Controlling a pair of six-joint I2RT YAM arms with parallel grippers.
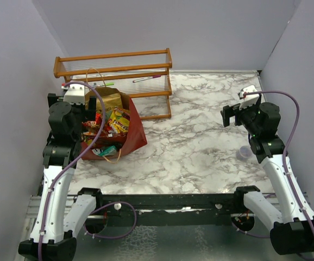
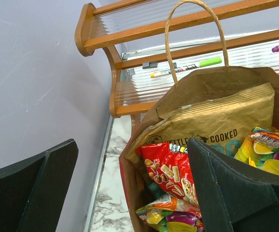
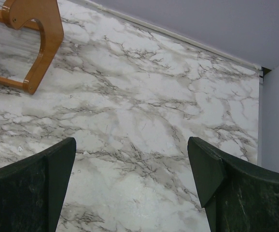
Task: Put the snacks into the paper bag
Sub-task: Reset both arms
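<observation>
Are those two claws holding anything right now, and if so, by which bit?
Nothing is held. The left gripper hangs open at the mouth of the paper bag, which holds the snacks. The right gripper is open above the table.

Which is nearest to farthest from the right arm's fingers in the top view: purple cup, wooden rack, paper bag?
1. Purple cup: right side, beside that arm, toward the near edge.
2. Wooden rack: at the back, left of centre.
3. Paper bag: far left, by the left arm.

Purple cup (image 1: 244, 153) half behind right arm (image 1: 268, 148); paper bag (image 2: 197, 87) fully in frame.
</observation>
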